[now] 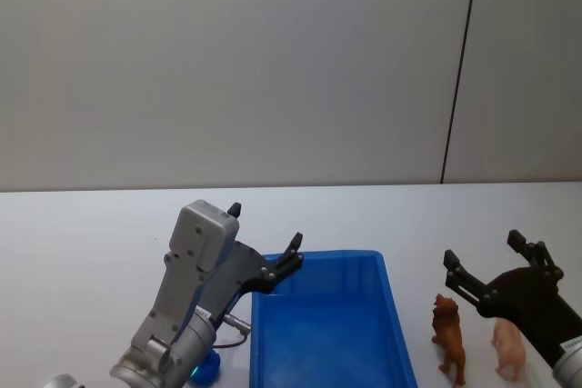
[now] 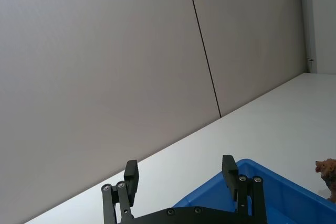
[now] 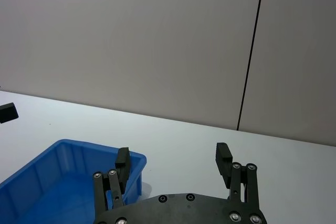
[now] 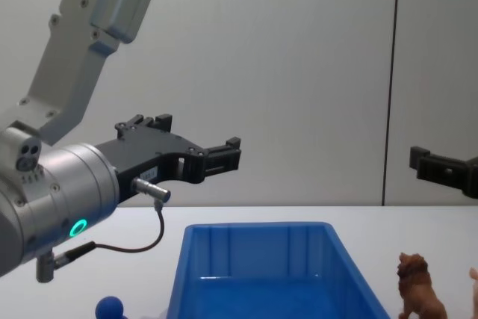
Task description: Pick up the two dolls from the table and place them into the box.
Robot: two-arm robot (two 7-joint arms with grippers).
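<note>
A: Lion: where, and which arm?
B: It stands upright on the table, just right of the box and apart from its wall. The right gripper hangs above it, a little to the far right, so the lion lies below the jaws and slightly toward the robot. This arm is clearly the nearer one.

A: Long axis?
B: The body seems to run roughly away from the robot, head at the far end. Judgement: the jaws should close across its flanks, so the wrist may need a turn. The exact heading is hard to read.

A: Jaw state, right?
B: Spread wide, holding nothing.

A: Blue doll?
B: It is on the table by the box's near left corner, under the left forearm. The left gripper is raised and points forward at the box's far left corner. The doll lies behind and below those jaws, which are also spread and hold nothing. Judgement: the left arm must pull back and drop to reach it.

A: Counts?
B: Lion, one. Blue doll, one. Box, one, with no doll seen inside. Pale figurine, one, just right of the lion. Risk: the right fingers could clip it.
</note>
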